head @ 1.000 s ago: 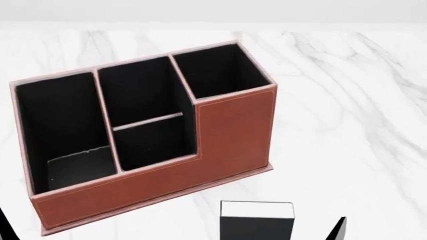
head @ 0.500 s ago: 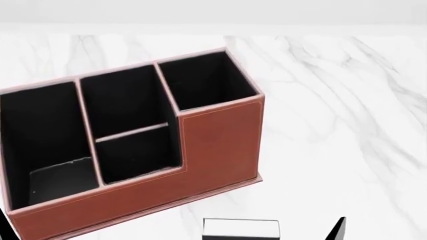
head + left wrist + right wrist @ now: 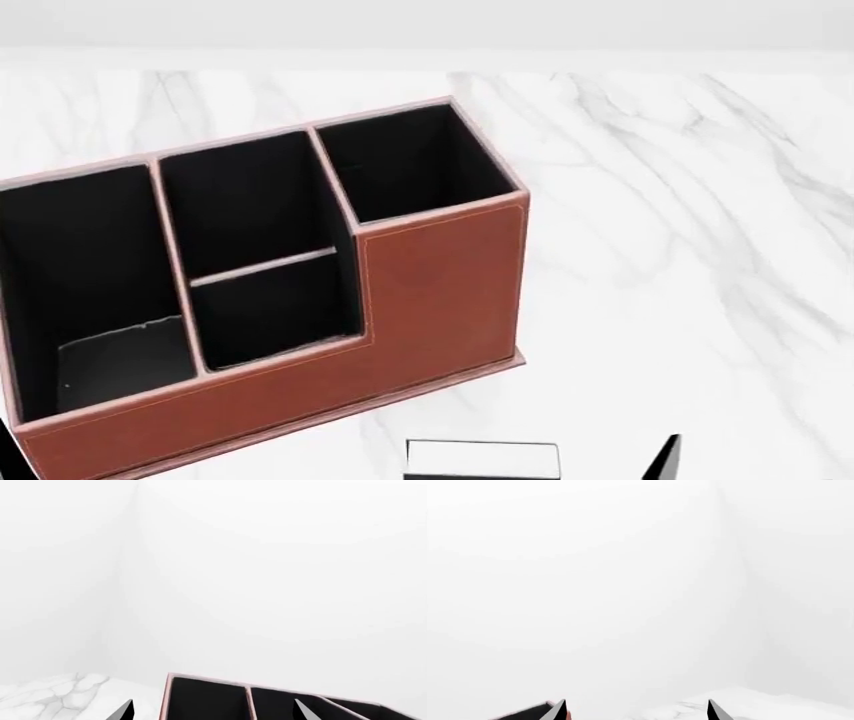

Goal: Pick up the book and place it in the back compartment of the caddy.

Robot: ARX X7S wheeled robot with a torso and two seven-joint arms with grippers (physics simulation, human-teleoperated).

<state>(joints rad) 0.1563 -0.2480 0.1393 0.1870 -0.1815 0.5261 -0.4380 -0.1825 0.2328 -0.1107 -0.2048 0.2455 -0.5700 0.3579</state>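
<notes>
Both tools gape empty; caddy's tall wall stands beyond book.

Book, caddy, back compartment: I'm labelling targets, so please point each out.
book (image 3: 482,457): head view, white page edge.
caddy (image 3: 441,290): head view, tall brown outer wall.
back compartment (image 3: 278,310): head view, black inner lining.

The head view looks steeply down from close above the marble table, the caddy filling its left half. Both wrist views sit low and face almost level toward blank white walls. The left wrist and head views share the caddy; the right wrist view catches only its corner.
</notes>
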